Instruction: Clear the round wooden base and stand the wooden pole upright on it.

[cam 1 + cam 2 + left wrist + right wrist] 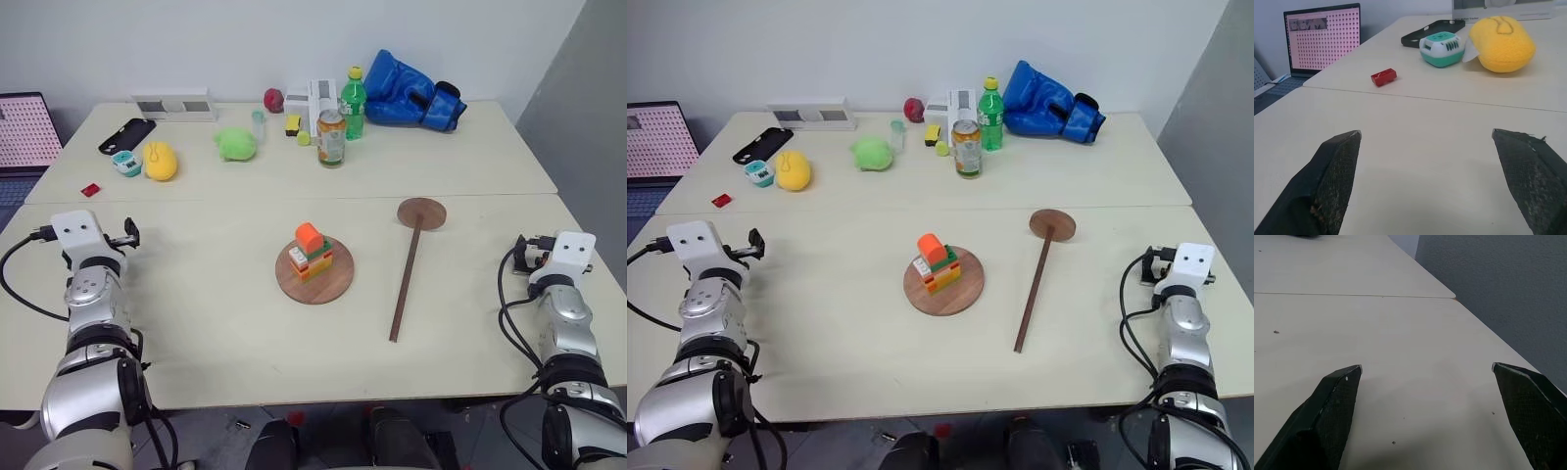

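Base (pixel 314 274) sits mid-desk (pixel 196 323) with a block stack (pixel 311 252) on it. Pole (pixel 408 269) lies flat just right of the base, its disc end away from me. My left gripper (pixel 1437 161) and right gripper (pixel 1435 396) are well apart from the base, jaws spread, holding nothing.

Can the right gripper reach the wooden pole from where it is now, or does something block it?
Probably yes. The right gripper is open and empty, and only bare table lies between it and the wooden pole, which lies flat beside the round wooden base.
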